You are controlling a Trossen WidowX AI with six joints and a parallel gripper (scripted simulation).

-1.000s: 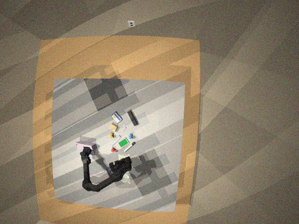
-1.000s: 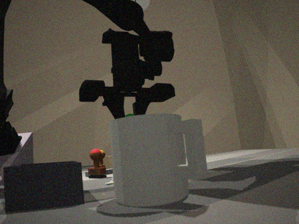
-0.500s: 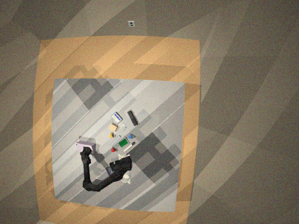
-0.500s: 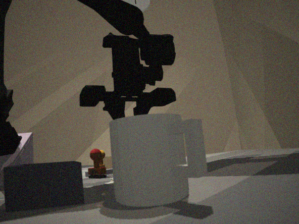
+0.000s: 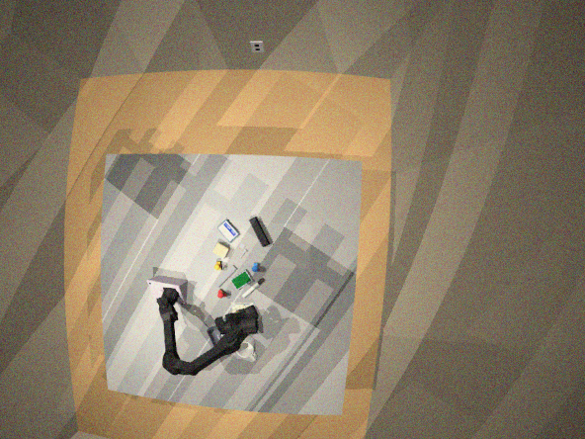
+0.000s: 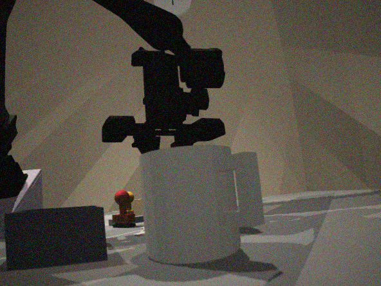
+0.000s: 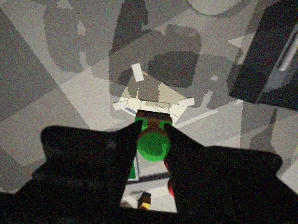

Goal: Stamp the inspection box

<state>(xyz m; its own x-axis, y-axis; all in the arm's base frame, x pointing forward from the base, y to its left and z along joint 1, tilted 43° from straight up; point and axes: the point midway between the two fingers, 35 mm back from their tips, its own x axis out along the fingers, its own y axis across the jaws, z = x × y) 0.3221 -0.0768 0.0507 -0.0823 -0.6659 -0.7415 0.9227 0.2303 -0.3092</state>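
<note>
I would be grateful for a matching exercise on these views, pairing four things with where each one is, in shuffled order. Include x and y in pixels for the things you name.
Things
1. green-knobbed stamp [image 7: 153,145]
2. red-knobbed stamp [image 5: 221,294] [image 6: 121,197]
3. white mug [image 5: 245,351] [image 6: 193,206]
4. green pad [image 5: 241,280]

Places
A. beside the dark box [image 6: 56,238], its handle pointing away from the box
B. gripped in the claw [image 7: 153,131]
C. between the red and blue [image 5: 256,267] stamps
D. standing beyond the dark box in the exterior view

Pairs: 1-B, 2-D, 3-A, 4-C
</note>
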